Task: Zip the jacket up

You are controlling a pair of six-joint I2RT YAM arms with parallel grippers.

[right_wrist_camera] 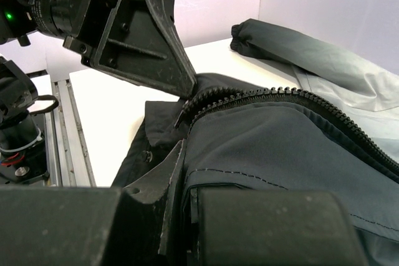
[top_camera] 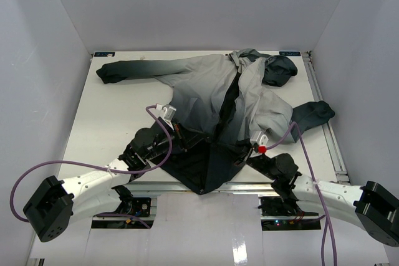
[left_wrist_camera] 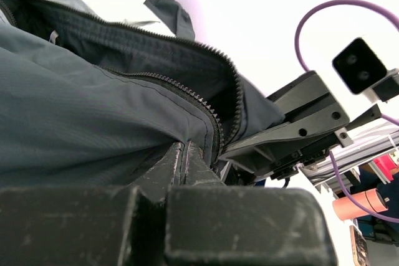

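- The jacket (top_camera: 206,91) is lying spread on the table (top_camera: 112,123), with its hood (top_camera: 278,70) pointing toward the upper right of the overhead frame; its dark hem is sitting at lower centre, between the two arms; the front is standing open along most of its length.
- The left gripper (left_wrist_camera: 185,154) is clenching a fold of dark hem fabric just below the zipper teeth (left_wrist_camera: 187,88); the right gripper (right_wrist_camera: 182,166) is pinching the opposite hem panel in the same way; neither is showing any gap between its fingers.
- Both grips are biting on cloth alone, close to the fingertips; a hard pull is risking the fabric sliding out and the hem going slack.
- The two tooth rows are sitting apart in the left wrist view; I cannot tell where the slider is or whether the pin is seated; hauling on a half-seated pin is risking a jam, or teeth splitting open behind the slider.
- The grippers are working very near each other at lower centre; a small sideways move is risking a collision, or one arm tugging cloth out of the other.
- Loose lining is lying just beside the teeth; it is threatening to feed into the slider.
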